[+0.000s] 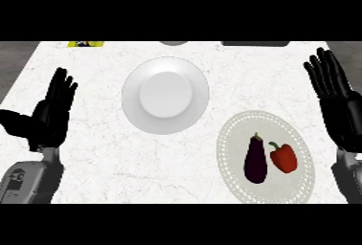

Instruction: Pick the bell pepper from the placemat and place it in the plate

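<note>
Nearest you, the round pale placemat (265,156) lies on the white marbled bench (99,162). On the mat sits the red bell pepper (284,157), green stem pointing up-left; it is on the mat's right half. Just beside it, on its left, a dark purple eggplant (256,159) lies lengthwise; whether the two touch you cannot tell.

Your right hand (338,105) stands right of the placemat, at the view's edge, fingers straight and spread, holding nothing. It is resting, apart from the pepper.

Your left hand (51,112) shows well left of the placemat, across the bench, fingers straight and together, thumb out to the side, also empty.

Beyond the placemat, up and to its left, the white plate (166,94) sits bare, apart from the mat.

Farther still, past the plate along the bench's far edge: a yellow-and-dark item (85,44), a grey rounded shape (173,43) and a dark flat object (255,43), all cut off.
</note>
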`<state>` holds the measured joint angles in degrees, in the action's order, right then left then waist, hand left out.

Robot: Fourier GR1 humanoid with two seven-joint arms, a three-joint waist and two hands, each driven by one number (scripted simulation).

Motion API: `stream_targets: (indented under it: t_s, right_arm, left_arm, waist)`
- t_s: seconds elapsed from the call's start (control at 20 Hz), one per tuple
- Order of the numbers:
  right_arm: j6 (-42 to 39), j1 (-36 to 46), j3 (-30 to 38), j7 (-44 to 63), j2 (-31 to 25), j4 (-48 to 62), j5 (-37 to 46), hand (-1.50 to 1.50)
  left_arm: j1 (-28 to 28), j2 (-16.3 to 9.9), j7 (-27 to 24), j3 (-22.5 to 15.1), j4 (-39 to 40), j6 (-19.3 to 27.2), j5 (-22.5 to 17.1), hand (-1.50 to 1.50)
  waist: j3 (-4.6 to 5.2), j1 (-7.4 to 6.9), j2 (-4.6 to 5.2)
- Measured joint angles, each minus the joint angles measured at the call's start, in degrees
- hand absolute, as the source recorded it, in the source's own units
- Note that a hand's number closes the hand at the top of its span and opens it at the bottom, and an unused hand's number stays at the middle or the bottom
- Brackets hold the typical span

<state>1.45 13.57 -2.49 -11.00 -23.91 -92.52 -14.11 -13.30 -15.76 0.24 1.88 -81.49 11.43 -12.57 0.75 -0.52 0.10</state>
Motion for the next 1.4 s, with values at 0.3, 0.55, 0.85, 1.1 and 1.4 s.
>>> stream_targets:
  t_s: [0.3,0.55,0.85,1.1,1.4]
  right_arm:
    - [4.0,2.77,-4.12,9.65,6.44,1.63,-0.07,-1.5]
    - [5.74,1.49,-13.24,10.47,-1.89,3.77,19.3,-1.5]
    - [14.47,-9.6,-19.17,4.43,4.59,7.54,27.52,-1.5]
    - [19.36,-13.38,-18.63,1.82,1.79,5.77,34.7,-1.5]
    - [15.55,-17.1,-16.37,13.08,-6.41,-8.94,39.83,-1.5]
  left_arm:
    - [-1.04,-2.44,1.42,-3.68,0.21,-1.26,5.39,0.0]
    - [-1.2,-2.64,2.85,-6.74,0.64,-2.53,7.38,0.0]
    - [-1.53,-1.82,5.06,-8.04,0.45,-2.49,9.34,0.0]
    - [-1.34,-1.17,4.48,-8.02,1.25,-2.88,10.34,0.0]
    - [0.15,-0.88,4.29,-7.66,0.28,-3.02,11.04,0.0]
  waist:
    - [-0.56,0.11,-0.04]
    - [-0.14,0.21,-0.11]
    - [-0.66,0.71,-0.09]
    - [-0.73,0.93,-0.15]
    - [-0.64,1.22,-0.35]
